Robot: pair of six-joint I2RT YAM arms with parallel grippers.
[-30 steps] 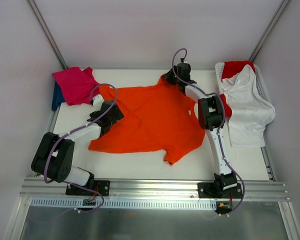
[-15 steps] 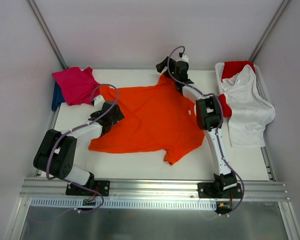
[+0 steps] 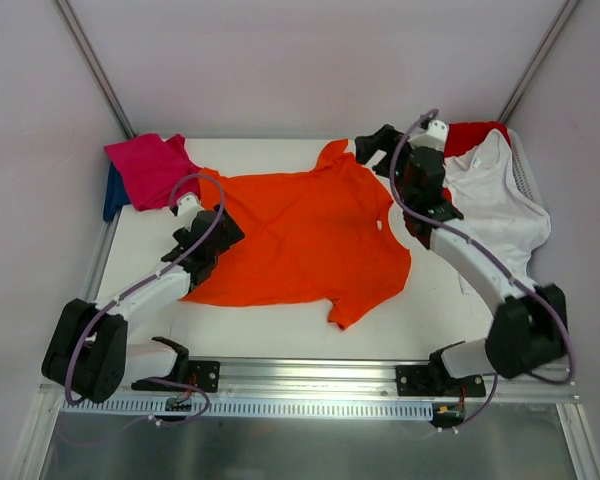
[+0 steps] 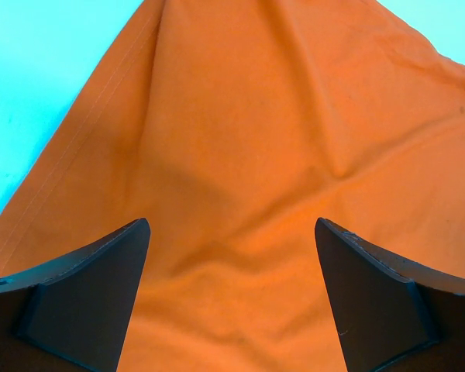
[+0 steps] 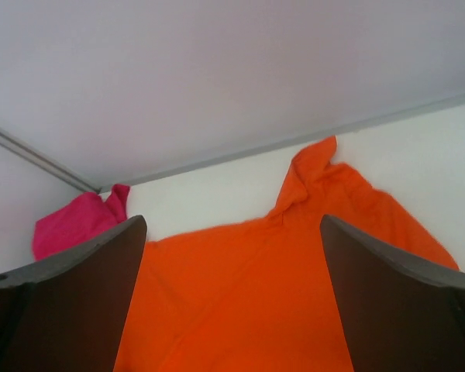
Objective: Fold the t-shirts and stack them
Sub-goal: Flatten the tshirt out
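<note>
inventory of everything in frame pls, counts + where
orange t-shirt: 1, bright orange, spread out mid-table
pink t-shirt: 1, magenta, bunched at far left corner
blue t-shirt: 1, dark blue, mostly hidden under the pink one
white t-shirt: 1, white, draped over the basket
red t-shirt: 1, red, in the basket's far end
basket: 1, white plastic, right edge
table: 1, white
left gripper: 1, black, open over the orange shirt's left side
right gripper: 1, black, open, raised near the shirt's far edge
</note>
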